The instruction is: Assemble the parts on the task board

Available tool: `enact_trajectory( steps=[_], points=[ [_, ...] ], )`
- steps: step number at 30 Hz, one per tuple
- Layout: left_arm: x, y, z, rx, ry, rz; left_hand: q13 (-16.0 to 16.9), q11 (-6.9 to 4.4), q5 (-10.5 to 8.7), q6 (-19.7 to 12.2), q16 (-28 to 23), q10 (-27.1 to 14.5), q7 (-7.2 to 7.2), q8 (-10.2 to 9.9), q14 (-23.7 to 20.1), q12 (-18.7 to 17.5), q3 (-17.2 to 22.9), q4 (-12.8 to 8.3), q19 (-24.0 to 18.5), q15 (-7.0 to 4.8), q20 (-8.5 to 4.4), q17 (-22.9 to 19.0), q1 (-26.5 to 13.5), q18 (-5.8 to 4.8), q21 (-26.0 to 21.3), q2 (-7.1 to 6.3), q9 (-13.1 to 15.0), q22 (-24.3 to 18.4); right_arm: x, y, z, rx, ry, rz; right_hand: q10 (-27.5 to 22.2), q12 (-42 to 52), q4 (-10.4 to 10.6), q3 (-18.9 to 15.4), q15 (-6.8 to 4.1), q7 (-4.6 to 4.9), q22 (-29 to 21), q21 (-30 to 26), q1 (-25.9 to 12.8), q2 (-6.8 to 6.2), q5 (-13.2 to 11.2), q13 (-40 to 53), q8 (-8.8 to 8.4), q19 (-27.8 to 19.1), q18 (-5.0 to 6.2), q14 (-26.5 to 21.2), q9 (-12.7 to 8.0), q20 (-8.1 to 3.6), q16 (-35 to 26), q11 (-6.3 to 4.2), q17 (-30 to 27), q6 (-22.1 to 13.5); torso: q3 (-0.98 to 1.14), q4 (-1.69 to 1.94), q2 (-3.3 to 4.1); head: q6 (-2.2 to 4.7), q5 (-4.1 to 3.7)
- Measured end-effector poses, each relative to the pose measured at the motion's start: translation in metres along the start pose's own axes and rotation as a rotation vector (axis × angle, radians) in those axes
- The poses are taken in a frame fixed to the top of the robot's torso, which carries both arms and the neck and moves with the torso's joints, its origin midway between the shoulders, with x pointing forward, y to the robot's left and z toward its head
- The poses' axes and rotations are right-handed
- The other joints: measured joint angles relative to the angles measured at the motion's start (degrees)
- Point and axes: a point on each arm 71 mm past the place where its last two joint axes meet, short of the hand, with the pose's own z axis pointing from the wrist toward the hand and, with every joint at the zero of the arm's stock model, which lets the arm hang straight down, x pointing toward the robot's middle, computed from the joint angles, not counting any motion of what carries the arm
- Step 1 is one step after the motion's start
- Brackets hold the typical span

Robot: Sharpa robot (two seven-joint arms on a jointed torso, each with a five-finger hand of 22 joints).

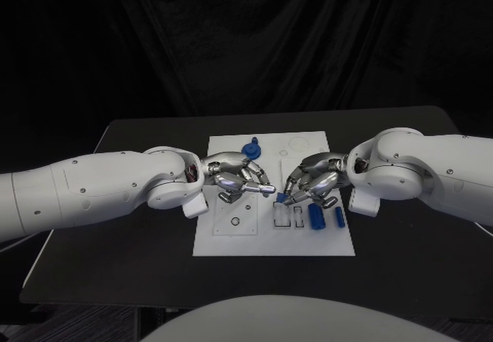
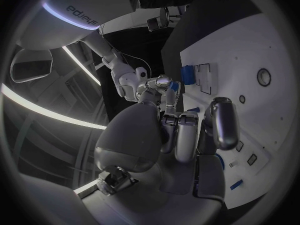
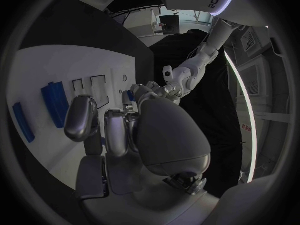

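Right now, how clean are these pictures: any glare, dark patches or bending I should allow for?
Head view: evenly lit, task board bright against dark table, no bending. Left wrist view: fisheye curves the board edge; left hand blocks the middle; bright light strips. Right wrist view: same bending; right hand shades the board.

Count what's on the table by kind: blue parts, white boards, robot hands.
Blue parts: at least 5: round part, small part between the hands' fingers, block, bar, small bar near the left hand
Task board: 1
Hands: 2: left hand, right hand
Total: at least 8
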Motion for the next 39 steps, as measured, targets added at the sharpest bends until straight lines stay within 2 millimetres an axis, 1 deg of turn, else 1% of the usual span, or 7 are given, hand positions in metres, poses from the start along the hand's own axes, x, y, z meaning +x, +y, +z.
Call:
enact_trajectory(
  steps=[9,14,20,22,30,35,39],
  points=[
    [0.0,0.003,0.003,-0.044,0.016,0.073,0.0,0.0,-0.46,-0.02,0.0,0.0,0.02,-0.04,0.0,0.01,-0.48,-0.48,0.0,0.01,0.0,0.0,0.69,0.0,0.37,-0.75,1.35,0.0,0.005,0.002,0.0,-0.002,0.022,-0.017,0.01,0.01,-0.7,1.03,0.0,0.0,0.0,-0.23,-0.38,-0.38,0.23,-0.84,-0.31,0.0,0.0,0.0,0.03,0.0,-0.43,-0.01,0.0,0.0,0.01,-0.04,0.03,0.0,0.23],
    [0.002,0.004,0.007,-0.066,0.032,0.112,0.0,0.0,-2.41,-0.75,0.0,0.01,0.35,-0.04,0.22,0.01,-1.13,-0.14,0.14,0.23,0.14,0.0,0.68,0.0,0.37,-0.75,2.75,0.0,0.006,0.004,0.001,-0.006,0.029,-0.023,0.01,0.01,-0.7,1.04,0.0,0.0,-0.01,-0.23,-0.45,-0.45,0.23,-0.75,-0.33,0.0,0.0,0.0,0.03,0.0,-0.43,-0.01,0.0,0.0,0.02,-0.05,0.02,0.0,0.2],
    [0.004,0.004,0.009,-0.082,0.045,0.137,0.0,0.06,-3.05,-2.05,0.0,0.06,0.83,-0.89,0.0,0.12,-1.69,-0.07,0.14,0.44,0.14,0.0,0.61,0.0,0.15,-0.68,3.09,0.0,0.008,0.006,0.002,-0.009,0.037,-0.028,0.01,-0.04,-0.57,1.23,0.0,0.0,-0.01,-0.56,-0.91,-0.61,0.46,-0.73,-0.27,0.0,0.0,0.0,0.04,0.0,-0.66,-0.01,0.0,0.0,0.02,-0.05,-0.02,-0.01,0.15],
    [0.005,0.003,0.009,-0.086,0.05,0.143,0.0,0.22,-3.05,-2.24,0.0,0.23,1.01,-1.81,0.22,0.12,-1.9,0.01,0.13,0.65,0.14,0.0,0.41,0.0,0.08,-0.48,2.99,0.0,0.009,0.006,0.003,-0.01,0.04,-0.029,0.02,-0.05,-1.89,2.56,0.0,-0.01,-0.01,-0.56,-1.06,-0.74,0.46,-0.78,-0.22,0.0,-0.01,0.0,0.04,0.0,-0.66,-0.01,0.0,-0.01,0.02,-0.05,-0.04,-0.01,0.21],
    [0.008,0.002,0.011,-0.088,0.066,0.155,0.0,0.65,-2.93,-2.23,0.0,0.65,1.85,-7.46,0.25,0.12,-2.95,-0.19,-0.2,1.3,0.86,0.0,0.04,0.0,-0.44,-0.11,0.06,0.0,0.011,0.009,0.005,-0.012,0.055,-0.034,0.02,-0.05,-1.9,2.57,0.0,-0.01,-0.01,-0.89,-1.2,-0.6,0.45,-0.72,-0.19,0.0,0.0,0.0,0.04,0.0,-0.9,-0.02,0.0,-0.01,0.02,-0.1,-0.04,-0.01,0.21],
    [0.01,0.001,0.011,-0.077,0.074,0.158,0.0,0.86,0.04,-0.84,0.0,0.47,1.97,-10.44,0.11,0.17,-3.12,-0.27,0.0,1.56,1.06,0.0,0.37,0.0,-0.45,0.21,-2.04,0.0,0.012,0.01,0.007,-0.013,0.067,-0.034,0.02,-0.05,-1.81,2.77,0.0,-0.01,-0.01,-0.89,-1.21,-0.6,0.43,-0.71,-0.2,0.0,0.0,0.0,0.04,0.0,-0.9,-0.01,0.0,-0.01,0.01,-0.05,-0.04,-0.01,0.14],
    [0.012,-0.001,0.012,-0.061,0.082,0.159,0.0,1.05,1.95,-0.06,0.0,0.43,1.94,-11.76,0.11,0.48,-3.16,-0.31,-0.2,1.57,1.26,0.0,1.06,0.0,-0.45,0.85,-2.97,0.01,0.014,0.011,0.008,-0.014,0.078,-0.033,0.01,-0.04,-1.81,2.77,0.0,-0.01,-0.01,-1.08,-1.33,-0.47,0.39,-0.68,-0.22,0.0,0.0,0.0,0.04,0.0,-1.13,0.0,0.0,-0.01,0.01,-0.04,-0.04,-0.01,0.43]
  ],
)
